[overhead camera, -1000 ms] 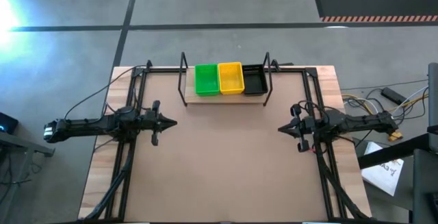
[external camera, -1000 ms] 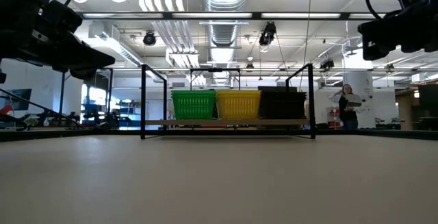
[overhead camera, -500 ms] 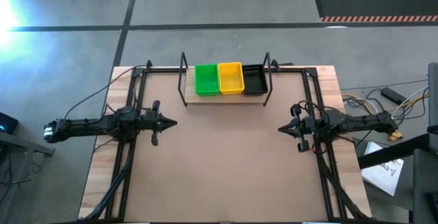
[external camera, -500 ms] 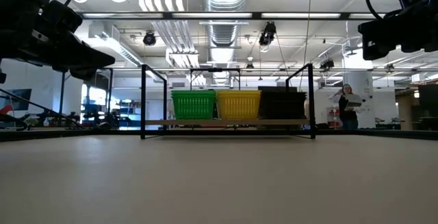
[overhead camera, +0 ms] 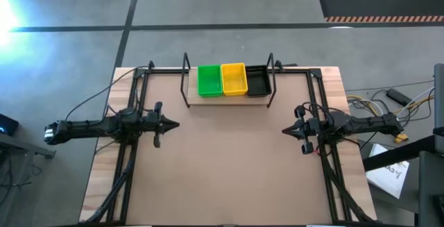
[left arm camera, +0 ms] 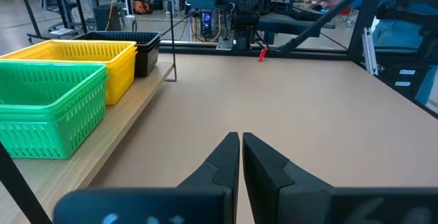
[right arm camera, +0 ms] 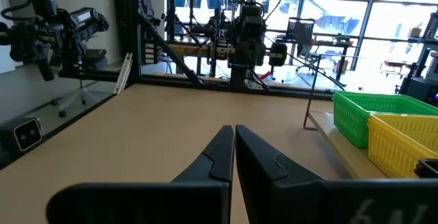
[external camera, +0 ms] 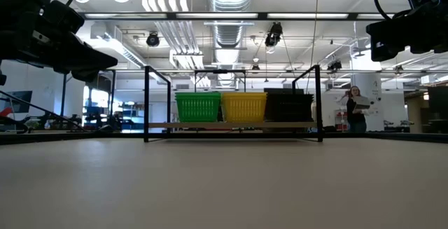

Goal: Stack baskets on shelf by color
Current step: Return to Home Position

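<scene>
A green basket stack [overhead camera: 209, 80], a yellow stack [overhead camera: 234, 78] and a black stack [overhead camera: 258, 82] stand side by side on the wooden shelf [overhead camera: 229, 97] at the table's far middle, between its black wire uprights. They also show in the low view: green [external camera: 197, 107], yellow [external camera: 243, 107], black [external camera: 288, 107]. My left gripper [overhead camera: 177, 124] is shut and empty above the table's left side; its fingers [left arm camera: 239, 140] meet. My right gripper [overhead camera: 284, 131] is shut and empty above the table's right side, its fingers [right arm camera: 233, 131] together.
The brown tabletop [overhead camera: 229, 164] lies bare between the two arms. Black frame rails [overhead camera: 132, 150] run along both sides of the table. A person [external camera: 355, 106] stands in the room beyond the far edge.
</scene>
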